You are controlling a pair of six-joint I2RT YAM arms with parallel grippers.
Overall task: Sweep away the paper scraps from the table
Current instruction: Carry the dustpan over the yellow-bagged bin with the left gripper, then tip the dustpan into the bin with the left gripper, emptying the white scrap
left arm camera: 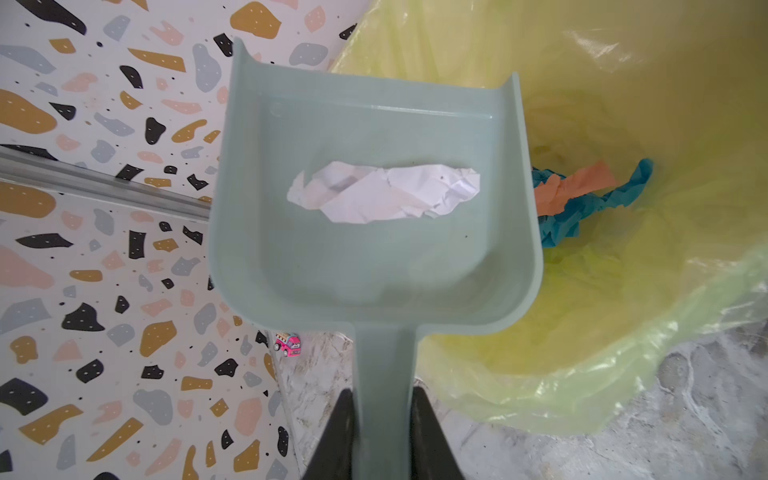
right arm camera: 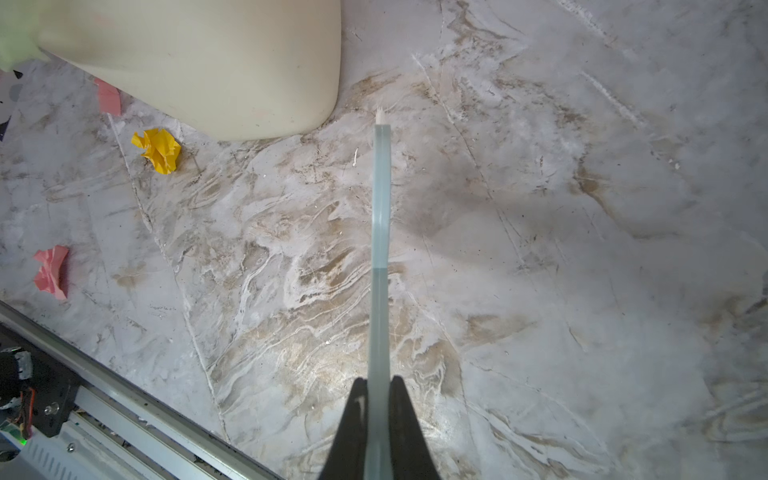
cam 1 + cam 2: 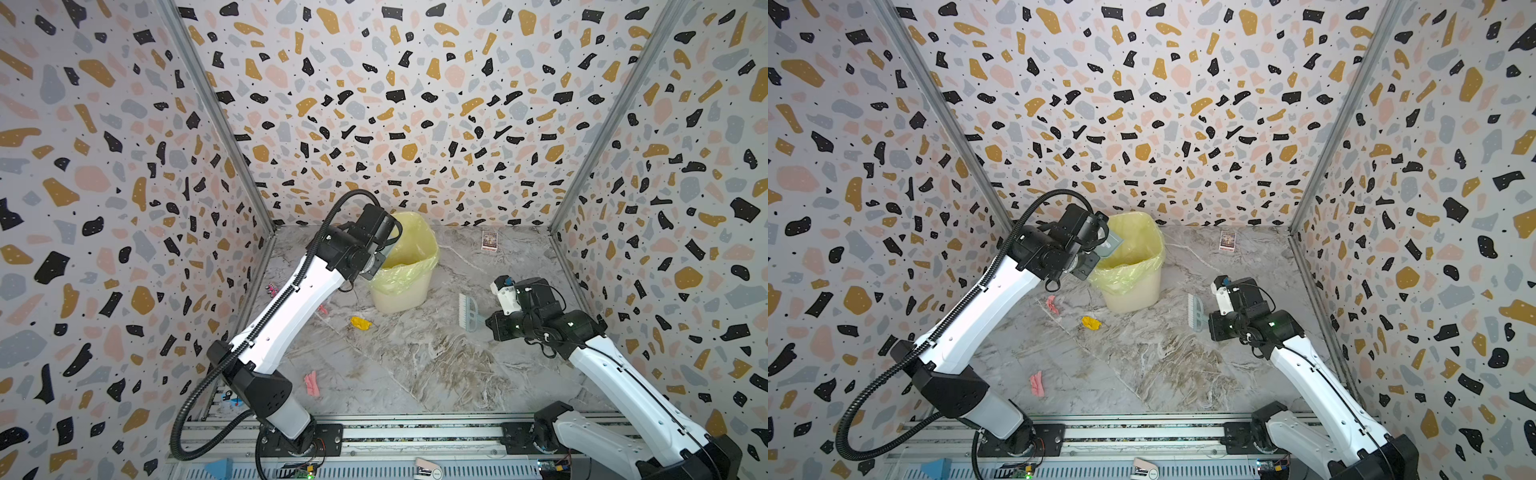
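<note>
Three paper scraps point(image 3: 1036, 384) lie on the marble table point(image 3: 436, 365) in both top views: a pink scrap point(image 3: 311, 384) at lower centre, nearest the rail point(image 3: 415, 432), then a yellow scrap point(image 3: 360, 323) and a second pink scrap point(image 3: 322, 308) at mid-frame. At right, the right gripper point(image 2: 378, 386) is pinched on a pale green brush point(image 3: 468, 312) near the bin point(image 3: 399, 295). The left gripper point(image 1: 382, 399) is clamped on the handle of a green dustpan point(image 1: 374, 257) over the yellow-lined bin; one white scrap point(image 1: 382, 191) lies in the pan, blue and orange scraps point(image 1: 577, 189) in the liner. One pink toy car point(image 1: 287, 344) sits by the left wall point(image 3: 124, 249). Farthest back, one printed card point(image 3: 489, 240), its writing too small to read.
</note>
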